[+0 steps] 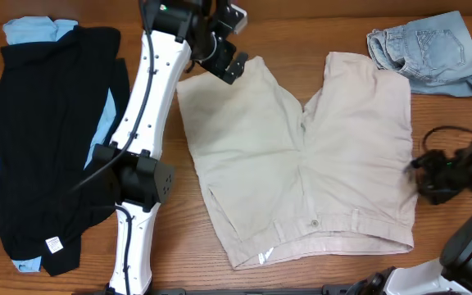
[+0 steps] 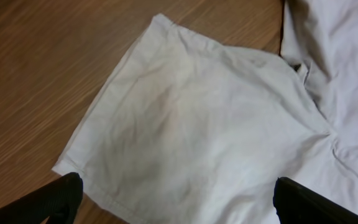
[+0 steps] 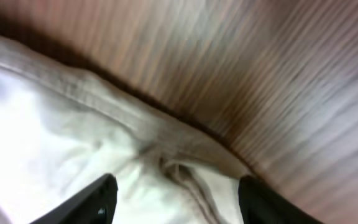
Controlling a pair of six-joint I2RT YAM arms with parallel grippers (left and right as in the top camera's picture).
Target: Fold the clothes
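The beige shorts [image 1: 301,164] lie spread flat in the middle of the overhead frame, on the wooden table [image 1: 301,33]. Their waistband [image 1: 334,233] runs along the lower edge, with a small button [image 1: 314,222] near its middle. The two legs point toward the top of the frame and part in a narrow V. The cloth is mostly smooth, with soft creases near the crotch.

The left gripper [image 1: 229,67] hangs over the outer top corner of the leg on the picture's left. In the left wrist view its two dark fingers [image 2: 55,202] sit far apart at the bottom corners, with the leg's hem corner below. The claw is wide open and grips nothing. The arm's white links [image 1: 150,90] run down the frame between the shorts and the pile at the left.

The right gripper [image 1: 426,179] sits at the right edge of the shorts, about halfway down the frame. The right wrist view is blurred. It shows the fingers [image 3: 101,199] parted over a rumpled seam at the cloth's edge. This claw stands open too, and whether its tips touch the fabric I cannot tell.

At the far left a black garment [image 1: 47,139] lies lengthwise, with a small white label [image 1: 53,243] near its lower end. Light-blue pieces [image 1: 29,31] show from under it at the top, the right side and the bottom. In the upper right corner a crumpled pair of pale denim shorts [image 1: 428,49] rests just beside the beige leg.
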